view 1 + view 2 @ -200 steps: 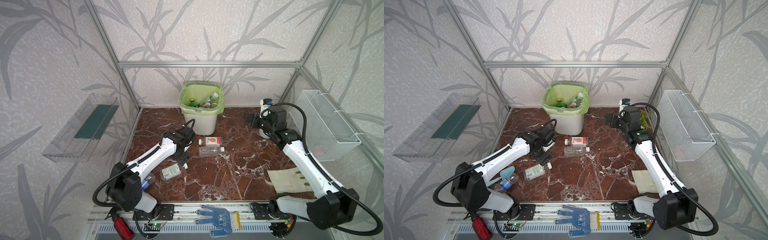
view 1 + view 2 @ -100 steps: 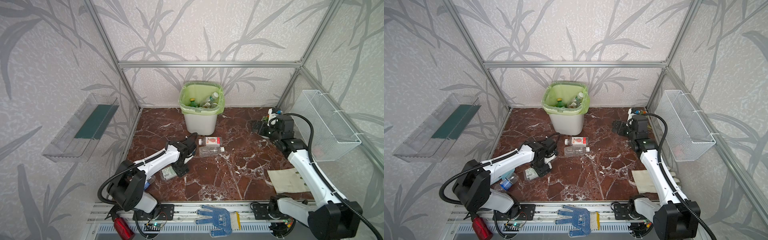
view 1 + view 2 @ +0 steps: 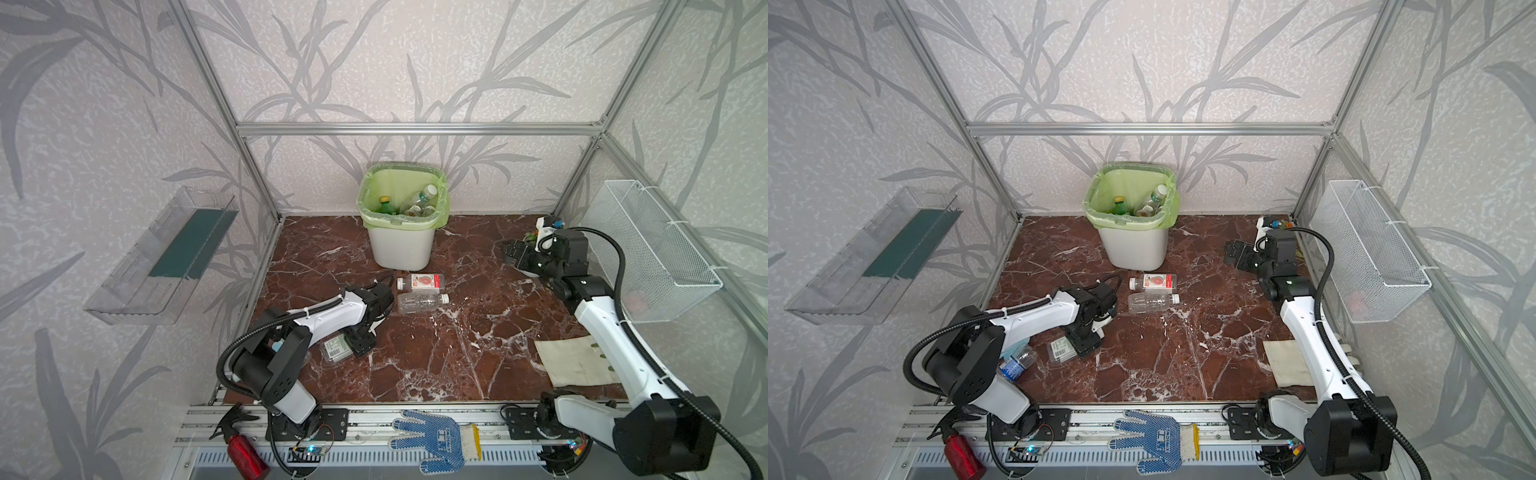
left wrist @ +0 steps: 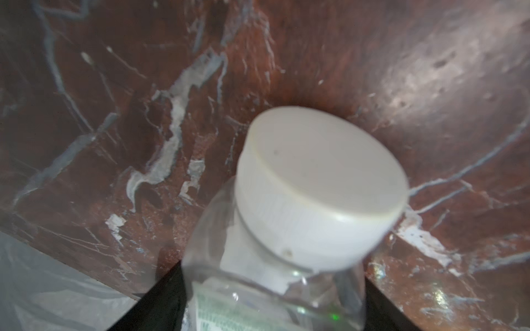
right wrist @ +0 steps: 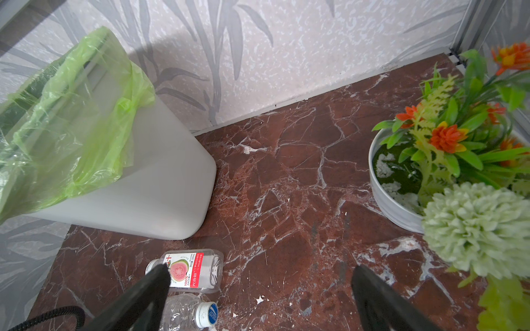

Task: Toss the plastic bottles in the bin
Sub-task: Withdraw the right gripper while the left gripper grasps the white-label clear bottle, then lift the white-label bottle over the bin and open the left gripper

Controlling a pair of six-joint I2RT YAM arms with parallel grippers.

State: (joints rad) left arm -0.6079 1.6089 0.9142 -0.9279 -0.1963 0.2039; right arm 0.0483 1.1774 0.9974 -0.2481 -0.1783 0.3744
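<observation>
My left gripper (image 3: 360, 343) is down on the floor at the front left, closing on a clear bottle with a white cap (image 4: 301, 186) and a green-printed label (image 3: 334, 347); black fingers (image 4: 160, 298) are on both its sides. Two more plastic bottles lie mid-floor: a guava-label one (image 3: 422, 281) (image 5: 192, 270) and a bare clear one (image 3: 417, 302) (image 5: 186, 313). A blue-label bottle (image 3: 1017, 361) lies by the left arm's base. The white bin (image 3: 401, 249) (image 5: 160, 183) with its green bag stands at the back and holds several bottles. My right gripper (image 3: 513, 255) (image 5: 261, 270) hangs open and empty at the back right.
A white pot of artificial flowers (image 5: 401, 200) stands just beside the right gripper. A wire mesh basket (image 3: 648, 253) hangs on the right wall, a clear tray (image 3: 166, 253) on the left. A cloth (image 3: 577, 359), a blue glove (image 3: 436, 440) and a red spray bottle (image 3: 245, 453) lie in front.
My left gripper has dropped onto the labelled bottle and its jaws have narrowed around it. The right arm has sunk a little, still open.
</observation>
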